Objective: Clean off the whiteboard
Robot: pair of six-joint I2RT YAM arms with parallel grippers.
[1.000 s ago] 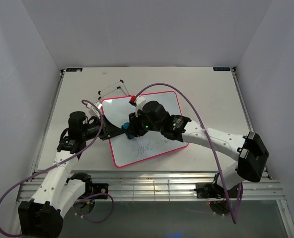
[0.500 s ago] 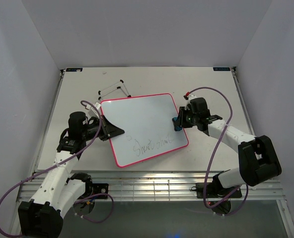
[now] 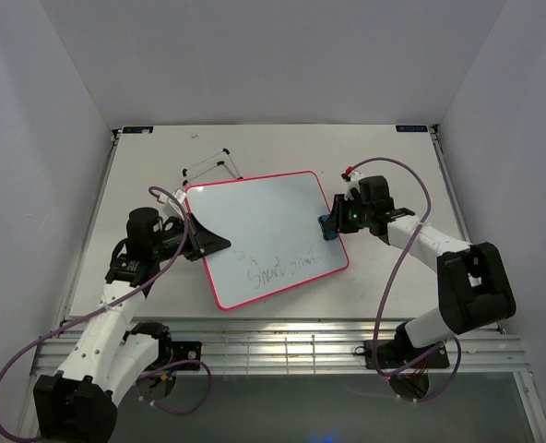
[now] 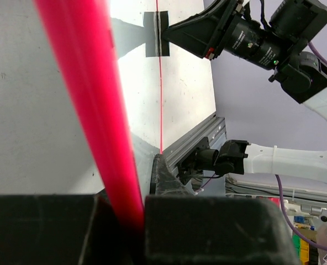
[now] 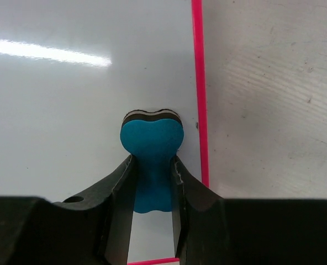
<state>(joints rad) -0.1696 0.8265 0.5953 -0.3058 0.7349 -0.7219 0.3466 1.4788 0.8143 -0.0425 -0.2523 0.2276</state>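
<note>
Right gripper (image 5: pixel 152 182) clamped on blue bone-shaped eraser (image 5: pixel 151 152), its felt end pressed on whiteboard (image 3: pixel 268 235) just inside pink frame, right of centre in overhead view. Left gripper (image 3: pixel 219 245) closed on board's left edge, centre-left of frame. Board lies tilted mid-table (image 3: pixel 393 175), dark handwriting (image 3: pixel 282 268) along its lower part. Small wire stand (image 3: pixel 210 167) just above board's upper left corner.
</note>
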